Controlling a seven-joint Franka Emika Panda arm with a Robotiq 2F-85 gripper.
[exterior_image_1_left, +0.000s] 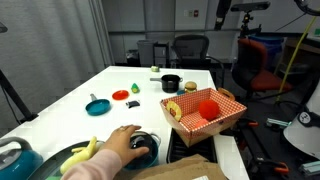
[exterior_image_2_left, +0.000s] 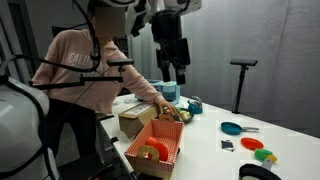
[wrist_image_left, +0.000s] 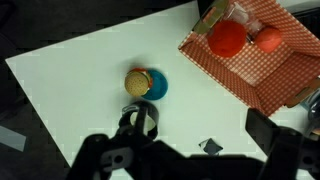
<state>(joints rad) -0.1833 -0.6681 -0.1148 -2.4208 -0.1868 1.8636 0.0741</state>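
Fingers (wrist_image_left: 268, 130) wide apart, empty, above table (wrist_image_left: 70, 85)

In an exterior view, the camera sits low and close at the near end of the white rectangular table (exterior_image_1_left: 120, 85). It faces along the table's length toward the black office chairs (exterior_image_1_left: 190, 45) at the far end. In an exterior view, a camera stands off the table's side and looks across it from mid distance, with the red-checked cardboard basket (exterior_image_2_left: 137, 158) nearest. The wrist view looks straight down from high up, past the black gripper (wrist_image_left: 190, 140). All three views share the table and basket.
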